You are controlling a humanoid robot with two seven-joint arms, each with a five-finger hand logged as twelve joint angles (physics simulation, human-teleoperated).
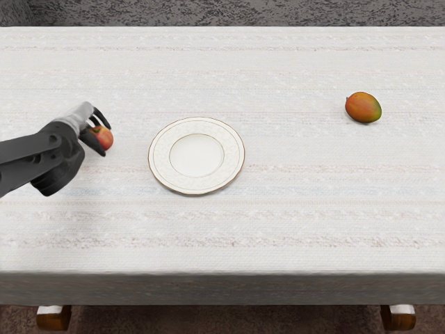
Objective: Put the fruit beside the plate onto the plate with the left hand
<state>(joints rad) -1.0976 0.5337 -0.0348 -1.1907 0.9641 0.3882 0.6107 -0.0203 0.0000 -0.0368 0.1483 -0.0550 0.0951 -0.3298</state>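
A small red apple [104, 137] is at the left of the white plate [159, 155], about a hand's width from its rim. My left hand [96, 129] comes in from the left edge and its dark fingers [101, 115] curl around the apple from above and below. The hand hides the apple's left side. I cannot tell whether the apple rests on the table or is just off it. The plate's centre holds nothing. The right arm does not show.
A red-green mango [363, 107] lies far to the right on the white tablecloth [278, 223]. The table's far edge runs along the top of the view, and its front edge is near the bottom.
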